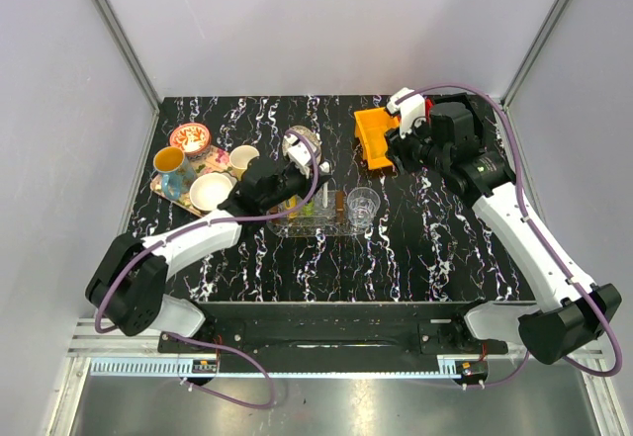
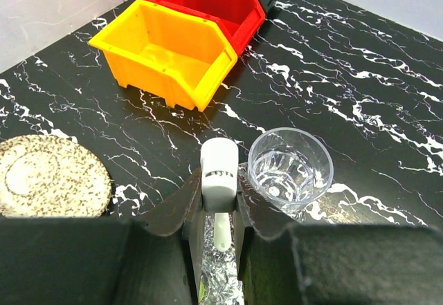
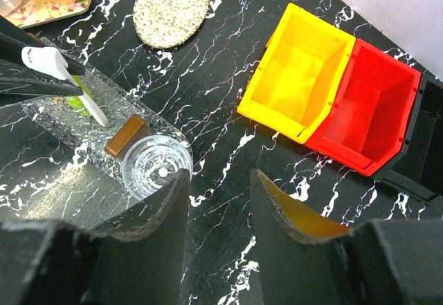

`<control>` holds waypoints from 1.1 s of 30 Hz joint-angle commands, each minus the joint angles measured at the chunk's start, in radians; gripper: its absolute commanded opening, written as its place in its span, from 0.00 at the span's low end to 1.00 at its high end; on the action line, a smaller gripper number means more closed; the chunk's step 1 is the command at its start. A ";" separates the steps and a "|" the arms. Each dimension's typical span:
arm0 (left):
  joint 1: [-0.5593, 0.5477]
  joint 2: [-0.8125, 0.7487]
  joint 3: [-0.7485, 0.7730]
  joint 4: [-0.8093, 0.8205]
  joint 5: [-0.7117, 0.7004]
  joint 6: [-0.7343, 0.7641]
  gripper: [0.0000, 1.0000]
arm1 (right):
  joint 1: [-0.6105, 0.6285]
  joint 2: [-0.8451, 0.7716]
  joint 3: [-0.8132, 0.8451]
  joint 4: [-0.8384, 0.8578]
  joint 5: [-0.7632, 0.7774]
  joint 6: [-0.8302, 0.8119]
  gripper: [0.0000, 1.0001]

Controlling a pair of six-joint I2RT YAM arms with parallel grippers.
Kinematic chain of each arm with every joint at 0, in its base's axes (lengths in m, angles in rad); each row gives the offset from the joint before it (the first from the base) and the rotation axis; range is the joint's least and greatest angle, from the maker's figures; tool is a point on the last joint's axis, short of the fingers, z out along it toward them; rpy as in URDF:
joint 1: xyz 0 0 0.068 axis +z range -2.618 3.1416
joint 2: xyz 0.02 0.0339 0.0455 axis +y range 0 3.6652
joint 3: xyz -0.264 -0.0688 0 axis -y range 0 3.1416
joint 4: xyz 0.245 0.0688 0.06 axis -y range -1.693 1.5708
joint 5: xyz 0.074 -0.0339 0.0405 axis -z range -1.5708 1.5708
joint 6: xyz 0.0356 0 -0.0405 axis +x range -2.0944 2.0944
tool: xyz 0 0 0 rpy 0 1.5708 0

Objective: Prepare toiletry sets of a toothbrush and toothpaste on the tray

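Pale grey walls [image 1: 336,21] with metal corner posts enclose the work area on three sides. Black table [image 1: 415,258] with white marbled veining, both arm bases at its near edge.

Left gripper [image 2: 219,211]: pressed onto the toothbrush [image 2: 219,180], pinching it just below its wide white head. From the right wrist view, the toothbrush [image 3: 48,59] slants down over the left part of the tray [image 3: 76,128]. Contact between its lower end and the tray cannot be told.

Tray [image 1: 316,223]: clear, long, at mid-table. A lime green tube [image 3: 82,97] lies on it under the toothbrush. A flat orange-brown item [image 3: 124,135], kind unclear, lies near its right end, just beside a clear cup [image 3: 156,167].

Right gripper [image 3: 218,187]: fingers spread, holding nothing, above bare table between the cup and a yellow bin [image 3: 297,77]. A red bin [image 3: 363,104] and a black bin [image 3: 422,146] adjoin it in a row.

Speckled round dish [image 2: 48,177]: behind the tray. Colourful tray with cups [image 1: 193,174]: far left.
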 commanded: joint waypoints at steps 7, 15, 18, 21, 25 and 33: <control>-0.004 0.029 0.007 0.075 -0.013 -0.006 0.00 | -0.009 -0.032 -0.005 0.049 -0.016 0.012 0.45; -0.001 0.044 -0.004 0.100 -0.020 -0.010 0.00 | -0.010 -0.029 -0.008 0.050 -0.020 0.013 0.45; -0.001 0.050 -0.005 0.104 -0.020 -0.010 0.00 | -0.010 -0.027 -0.007 0.052 -0.020 0.012 0.45; -0.001 0.055 -0.008 0.112 -0.025 -0.009 0.00 | -0.012 -0.026 -0.007 0.050 -0.022 0.012 0.45; 0.001 0.058 -0.014 0.118 -0.026 -0.010 0.00 | -0.010 -0.024 -0.007 0.050 -0.022 0.010 0.45; 0.005 0.064 -0.027 0.126 -0.028 -0.009 0.00 | -0.012 -0.013 -0.005 0.052 -0.030 0.013 0.45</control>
